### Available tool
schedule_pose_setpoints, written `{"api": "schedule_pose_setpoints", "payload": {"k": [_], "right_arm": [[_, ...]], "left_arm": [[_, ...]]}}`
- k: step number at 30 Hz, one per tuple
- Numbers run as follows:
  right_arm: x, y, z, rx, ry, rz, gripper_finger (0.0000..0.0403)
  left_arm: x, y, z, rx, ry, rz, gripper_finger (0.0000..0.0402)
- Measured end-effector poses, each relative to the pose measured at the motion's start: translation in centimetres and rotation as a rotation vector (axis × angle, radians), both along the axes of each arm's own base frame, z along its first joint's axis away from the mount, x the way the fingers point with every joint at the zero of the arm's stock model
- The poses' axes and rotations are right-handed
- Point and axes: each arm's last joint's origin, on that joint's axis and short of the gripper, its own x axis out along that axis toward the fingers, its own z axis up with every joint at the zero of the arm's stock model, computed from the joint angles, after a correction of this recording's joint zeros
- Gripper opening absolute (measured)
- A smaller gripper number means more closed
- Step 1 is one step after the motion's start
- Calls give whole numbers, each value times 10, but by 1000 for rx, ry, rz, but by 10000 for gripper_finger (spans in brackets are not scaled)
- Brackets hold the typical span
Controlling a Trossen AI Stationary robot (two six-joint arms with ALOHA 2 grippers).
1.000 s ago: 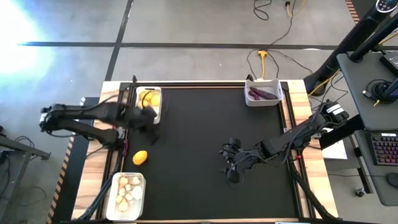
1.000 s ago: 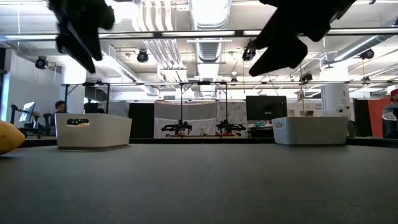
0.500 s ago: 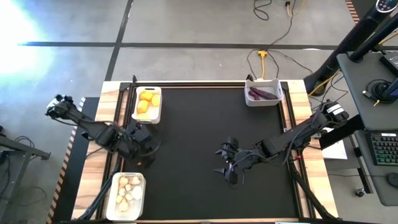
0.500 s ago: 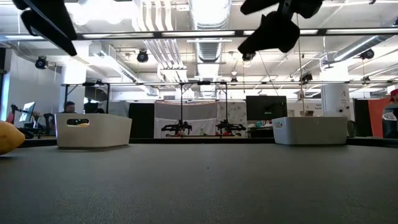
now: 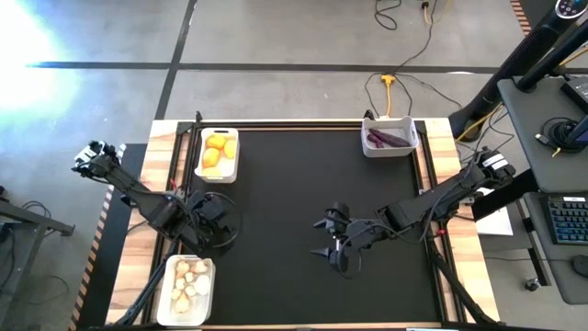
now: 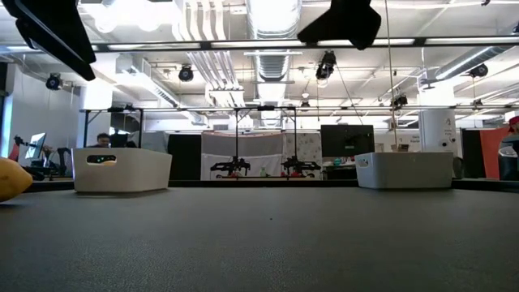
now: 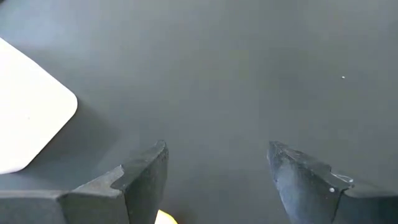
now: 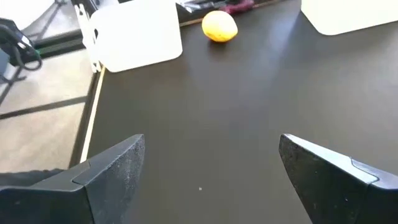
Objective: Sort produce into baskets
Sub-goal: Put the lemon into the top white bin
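One round yellow lemon [image 6: 8, 178] lies on the black mat near the table's left edge; it also shows in the right wrist view [image 8: 219, 26]. My left gripper [image 5: 218, 232] is open and hangs above it, hiding it from above; a yellow sliver [image 7: 165, 218] shows by its fingers [image 7: 146, 171]. My right gripper [image 5: 329, 241] is open and empty above the middle of the mat. Three white bins stand on the table: lemons at far left [image 5: 218, 153], purple pieces at far right [image 5: 390, 139], whitish pieces at near left [image 5: 189, 285].
Wooden strips border the black mat [image 5: 303, 184] on the left and right. The mat between the two arms is bare. In the low view both grippers [image 6: 49, 32] [image 6: 340, 20] are high above the mat. A bin's corner [image 7: 31, 124] is close to my left gripper.
My left gripper has gone from beside the far left bin toward the table's near edge and now hangs over the loose lemon. My right gripper has risen and shifted a little toward the table's left. The lemon has stayed in place.
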Motion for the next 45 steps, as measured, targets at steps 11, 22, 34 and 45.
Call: {"api": "schedule_pose_setpoints", "payload": {"k": [11,22,34,45], "right_arm": [[4,2,16,19,-44,0,364],[8,3,33,40,-92,0,364],[9,4,37,28,-104,8,364],[9,3,37,23,-104,10,364]], "left_arm": [[5,-3,-6,13,24,14,255],[-19,3,-38,-76,335,77,250],[-30,6,-83,-167,487,150,249],[-23,-1,-103,-174,559,159,250]]}}
